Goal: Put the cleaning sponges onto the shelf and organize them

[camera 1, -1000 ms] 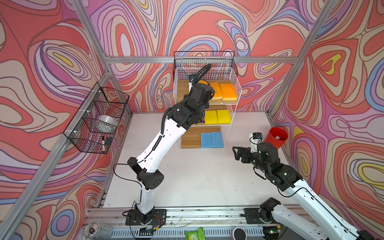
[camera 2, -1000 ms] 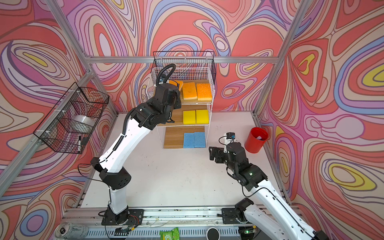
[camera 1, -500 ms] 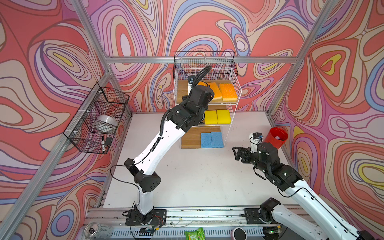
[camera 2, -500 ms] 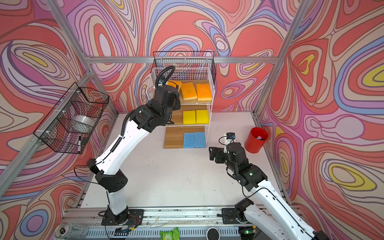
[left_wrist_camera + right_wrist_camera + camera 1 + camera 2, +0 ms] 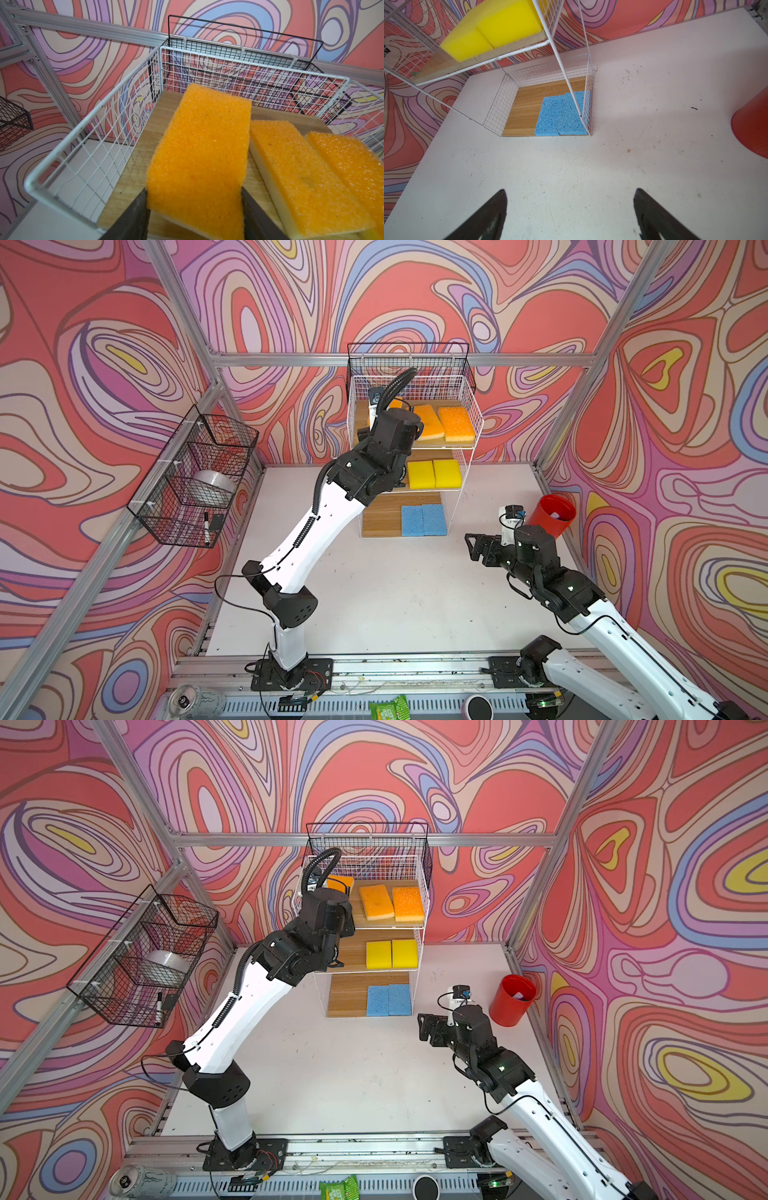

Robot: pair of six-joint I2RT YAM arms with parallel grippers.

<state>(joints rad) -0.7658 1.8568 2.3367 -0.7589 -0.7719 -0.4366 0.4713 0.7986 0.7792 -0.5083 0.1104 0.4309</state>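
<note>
You have a red cup (image 5: pixel 555 512) standing on the white table (image 5: pixel 395 593) near the right wall. A black wire basket (image 5: pixel 195 481) on the left wall holds a tape roll (image 5: pixel 214 485) and a marker (image 5: pixel 206 522). Along the front edge you'll see a can (image 5: pixel 195 699) on its side and a green packet (image 5: pixel 388 707)

We see the left gripper (image 5: pixel 194 190) only as two dark finger stubs cropped by the frame edge in the left wrist view; in both top views its own black wrist hides it. The third orange sponge (image 5: pixel 199 158) it grips also runs out of frame, a mere corner in both top views. From the right wrist, the red cup (image 5: pixel 751 126) and yellow sponges (image 5: pixel 492 29) are cropped; the cup's contents are too small to tell.
</note>
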